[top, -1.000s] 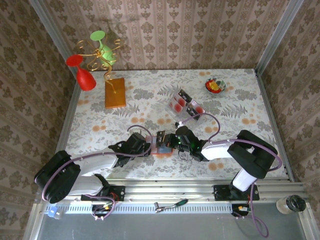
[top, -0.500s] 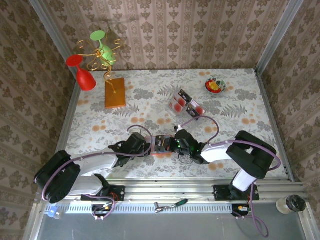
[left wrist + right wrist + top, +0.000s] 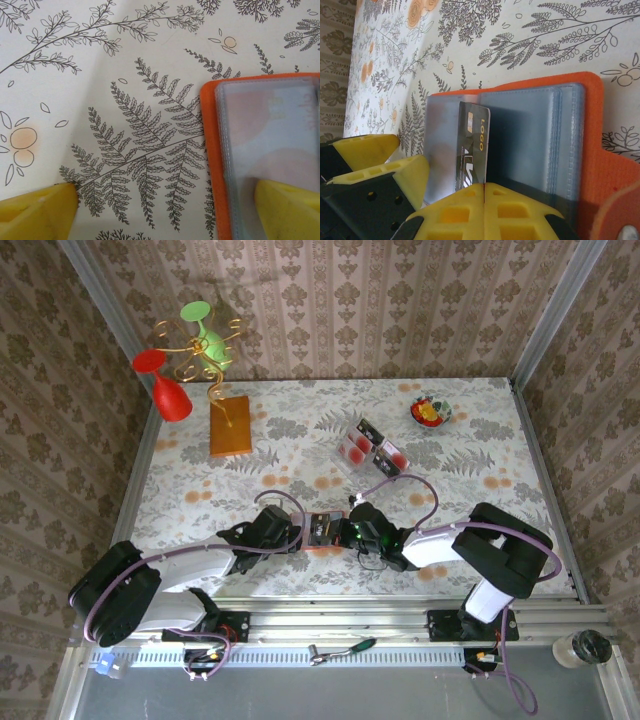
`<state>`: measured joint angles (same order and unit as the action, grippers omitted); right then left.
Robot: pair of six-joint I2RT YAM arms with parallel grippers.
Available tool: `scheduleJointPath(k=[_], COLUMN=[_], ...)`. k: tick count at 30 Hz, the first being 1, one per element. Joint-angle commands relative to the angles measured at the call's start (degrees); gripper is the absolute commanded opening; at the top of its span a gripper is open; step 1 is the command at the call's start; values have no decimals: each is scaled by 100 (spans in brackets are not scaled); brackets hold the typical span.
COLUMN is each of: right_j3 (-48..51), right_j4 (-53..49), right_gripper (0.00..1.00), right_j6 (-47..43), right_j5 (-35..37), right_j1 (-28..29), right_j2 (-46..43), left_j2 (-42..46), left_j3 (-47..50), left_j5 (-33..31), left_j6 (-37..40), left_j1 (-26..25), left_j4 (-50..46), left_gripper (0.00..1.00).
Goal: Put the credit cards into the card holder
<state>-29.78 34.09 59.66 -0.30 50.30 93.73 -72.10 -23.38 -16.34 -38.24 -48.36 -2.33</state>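
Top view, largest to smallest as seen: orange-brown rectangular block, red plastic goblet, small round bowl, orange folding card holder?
Tied first: block and goblet look alike; the goblet is possibly nearer the camera, so unranked.
Then bowl and card holder: alike, the holder partly covered.

The floral table (image 3: 480,490) bears card holder (image 3: 592,150), credit cards (image 3: 353,448), block (image 3: 229,425), bowl (image 3: 431,411).

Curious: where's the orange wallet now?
Top view: the flat orange leather-like card holder lies open, front-centre on the table, between the left arm and right arm.
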Motion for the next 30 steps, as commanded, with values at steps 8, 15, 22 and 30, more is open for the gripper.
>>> scheduleJointPath(k=[8, 15, 22, 30], right_j3=[8, 34, -128, -298], right_j4=[-398, -643, -849, -995], right_gripper=[0, 0, 0, 0], right_j6=[195, 246, 169, 108], right_j5=[308, 365, 247, 100], right_j1=[83, 92, 91, 84], right_j2=[-10, -161, -119, 14], left_j2=[-60, -68, -68, -42], left_j3=[105, 96, 114, 123], left_j5=[141, 147, 145, 147], left_j6=[-140, -127, -148, -157], left_j1=[-18, -18, -21, -23], left_j4=[-224, -215, -207, -209], left_gripper=[93, 93, 93, 93])
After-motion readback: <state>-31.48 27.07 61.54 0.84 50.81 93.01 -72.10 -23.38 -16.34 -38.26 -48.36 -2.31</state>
